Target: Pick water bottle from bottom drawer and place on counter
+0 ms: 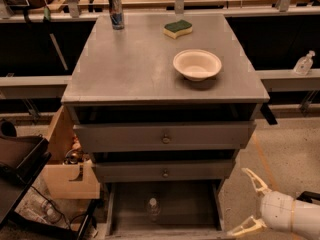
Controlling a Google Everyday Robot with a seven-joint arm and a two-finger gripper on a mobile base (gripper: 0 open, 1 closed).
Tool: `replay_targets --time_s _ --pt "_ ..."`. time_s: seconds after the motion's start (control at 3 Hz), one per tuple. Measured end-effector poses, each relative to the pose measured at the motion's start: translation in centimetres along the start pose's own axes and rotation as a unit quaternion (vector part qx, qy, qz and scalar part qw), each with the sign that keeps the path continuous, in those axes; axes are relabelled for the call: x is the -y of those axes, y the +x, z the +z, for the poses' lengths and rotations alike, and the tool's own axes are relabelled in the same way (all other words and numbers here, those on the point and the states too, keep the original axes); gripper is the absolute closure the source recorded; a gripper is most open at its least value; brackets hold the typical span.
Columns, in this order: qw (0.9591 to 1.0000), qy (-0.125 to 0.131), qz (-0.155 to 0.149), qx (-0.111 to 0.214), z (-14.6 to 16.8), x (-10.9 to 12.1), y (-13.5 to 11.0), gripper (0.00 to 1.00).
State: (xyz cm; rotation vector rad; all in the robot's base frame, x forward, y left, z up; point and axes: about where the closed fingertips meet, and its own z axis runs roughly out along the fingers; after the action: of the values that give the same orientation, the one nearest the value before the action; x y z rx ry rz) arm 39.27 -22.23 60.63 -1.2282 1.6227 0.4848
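The water bottle (153,207), clear with a white cap, stands upright inside the open bottom drawer (190,209), left of the drawer's middle. The counter (135,66) is the grey top of the drawer cabinet. My gripper (251,200) is at the lower right, to the right of the bottom drawer and apart from the bottle. Its two cream fingers are spread wide, with nothing between them.
On the counter stand a dark blue-silver can (116,10) at the back left, a green-and-yellow sponge (178,28) and a cream bowl (197,64). A cardboard box (67,171) and a black cart (15,164) are left of the cabinet. A small pump bottle (303,63) sits on the right ledge.
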Motion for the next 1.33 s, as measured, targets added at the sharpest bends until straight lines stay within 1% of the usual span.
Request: replay_targets --time_s 0.33,0.67,1.0,1.33 --pt "0.9991 -0.024 -0.028 0.023 3.1 -0.2 6.7 0.0" --pt "0.9971 -0.068 -0.022 0.026 5.9 -2.0 12.9 0.0" --pt "0.9933 -0.109 0.011 0.037 9.0 -3.9 16.6 0.0" --pt "0.9933 -0.109 0.011 0.037 9.0 -3.9 16.6 0.0"
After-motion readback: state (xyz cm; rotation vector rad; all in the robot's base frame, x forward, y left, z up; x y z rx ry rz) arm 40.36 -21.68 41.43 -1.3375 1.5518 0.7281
